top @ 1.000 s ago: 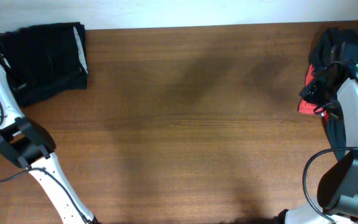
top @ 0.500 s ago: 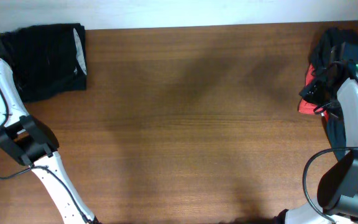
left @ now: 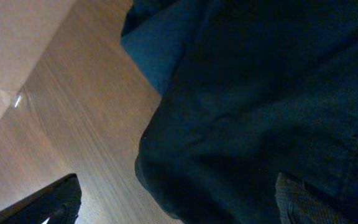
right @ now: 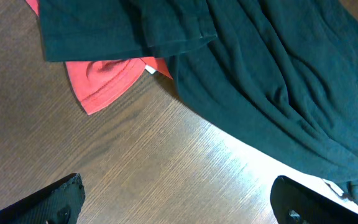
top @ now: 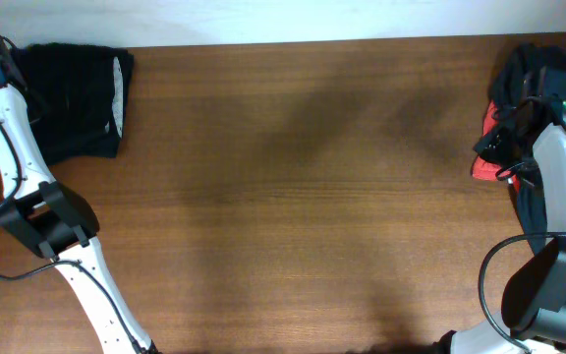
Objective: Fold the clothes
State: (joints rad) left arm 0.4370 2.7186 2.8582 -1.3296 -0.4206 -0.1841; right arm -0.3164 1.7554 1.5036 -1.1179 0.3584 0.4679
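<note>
- Left end effector (left: pixel 174 205): fingers wide apart, empty, over folded black fabric garment with whitish strip (top: pixel 77 98), far-left corner of brown wooden counter (top: pixel 303 197).
- Right end effector (right: pixel 185 202): spread wide, empty, over crumpled black and red cloth pile (right: pixel 278 93), half hidden overhead; small white tag (right: pixel 149 68) unreadable.

Table (top: pixel 293 216): folded garment (top: pixel 77 98) at the far left corner; heap (top: pixel 521 74) of clothes at the far right edge, well apart.
</note>
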